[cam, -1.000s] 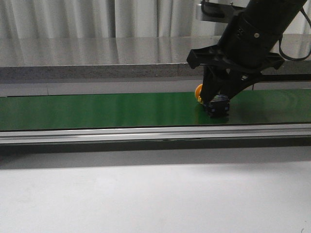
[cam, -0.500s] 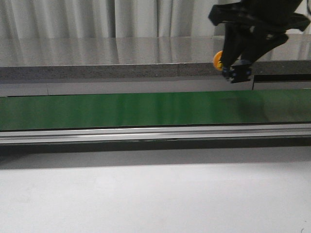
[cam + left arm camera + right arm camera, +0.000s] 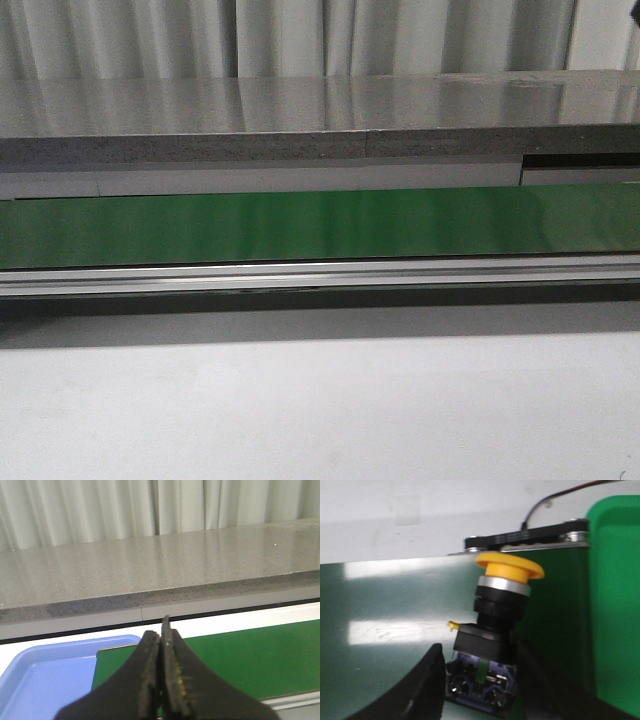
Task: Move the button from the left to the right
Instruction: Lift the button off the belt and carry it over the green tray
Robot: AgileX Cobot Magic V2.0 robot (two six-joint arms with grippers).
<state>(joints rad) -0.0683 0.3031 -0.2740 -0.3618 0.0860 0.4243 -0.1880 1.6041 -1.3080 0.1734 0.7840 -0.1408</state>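
Pinching the button (image 3: 492, 630) by its black body, my right claw (image 3: 480, 680) holds it above the green belt (image 3: 385, 610), near the green tray (image 3: 615, 580). My grip sits low; a tilt could drop it short. Left claw (image 3: 162, 680) is pressed together, empty.

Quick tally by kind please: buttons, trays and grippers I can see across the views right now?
Buttons: 1, the button, held in the right gripper
Trays: 2, the blue tray and the green tray
Grippers: 2, the right gripper and the left gripper, shut with nothing in it
Total: 5
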